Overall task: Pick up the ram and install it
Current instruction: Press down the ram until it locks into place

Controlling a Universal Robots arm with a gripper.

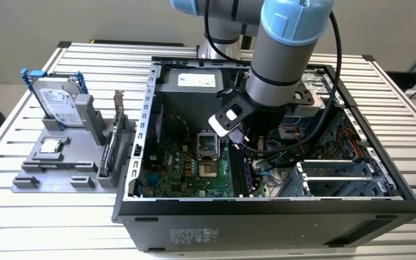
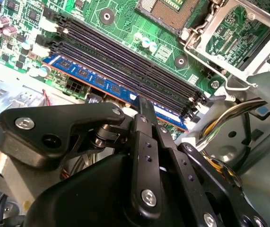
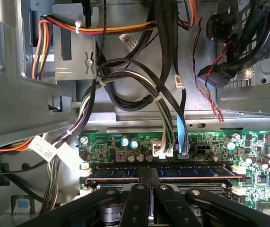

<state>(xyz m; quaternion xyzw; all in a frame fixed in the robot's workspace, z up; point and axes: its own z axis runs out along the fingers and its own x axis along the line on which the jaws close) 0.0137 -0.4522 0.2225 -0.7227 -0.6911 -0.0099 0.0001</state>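
On the exterior view's left, a grey stand [image 1: 63, 162] with a hard drive [image 1: 58, 105] sits on the slatted metal desk [image 1: 20, 206]. Further right, the open computer case [image 1: 266, 222] holds the green board [image 1: 193, 168]. The arm's gripper [image 2: 143, 105] has its jaws clenched on the ram [image 2: 92, 78], which sits in a slot.

hard drive [image 1: 58, 104] upright in grey holder [image 1: 63, 168] beside open computer case [image 1: 266, 227].
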